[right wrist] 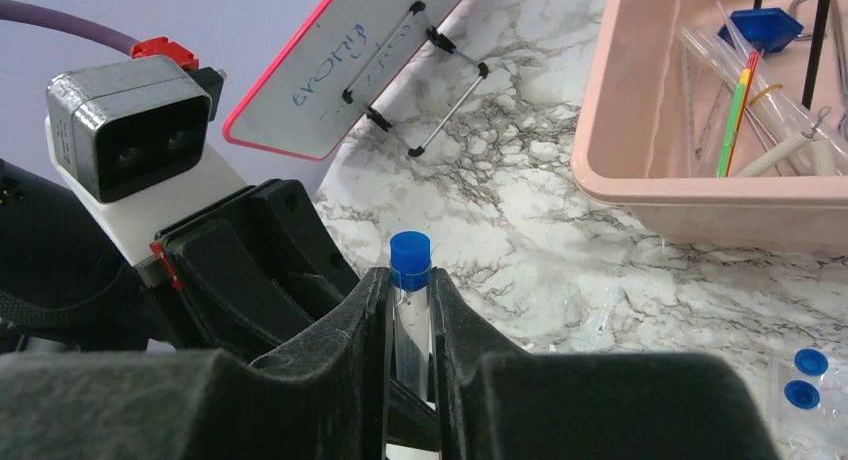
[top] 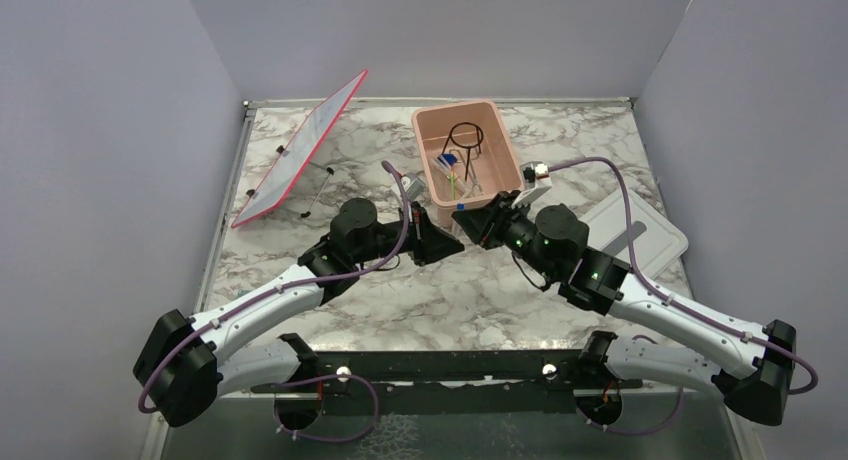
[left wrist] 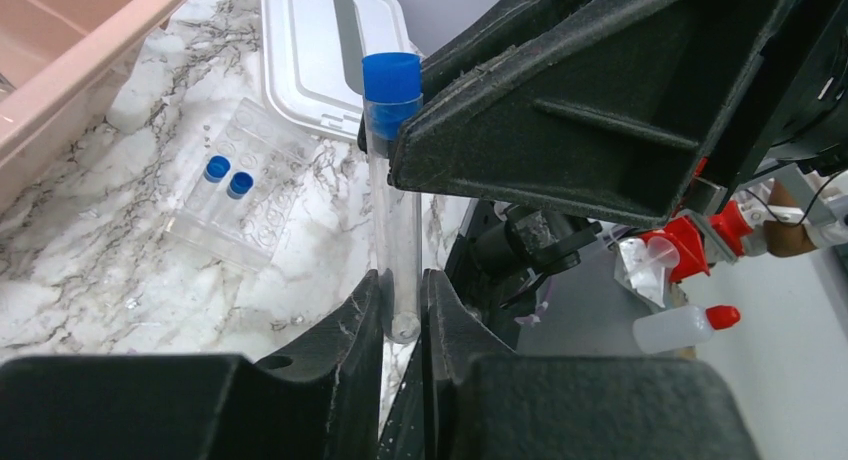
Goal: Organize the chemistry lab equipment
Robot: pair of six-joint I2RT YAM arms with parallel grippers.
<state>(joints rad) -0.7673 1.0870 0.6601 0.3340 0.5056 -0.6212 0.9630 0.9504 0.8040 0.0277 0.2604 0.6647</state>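
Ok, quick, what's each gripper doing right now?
Left gripper: closed on the lower end of the blue-capped clear tube.
Right gripper: closed on the same tube, near its cap.

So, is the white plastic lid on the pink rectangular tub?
No, the white lid lies flat on the marble table, to the right of the open pink tub.

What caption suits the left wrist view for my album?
Two sets of jaws grip one blue-capped tube over the marble table.
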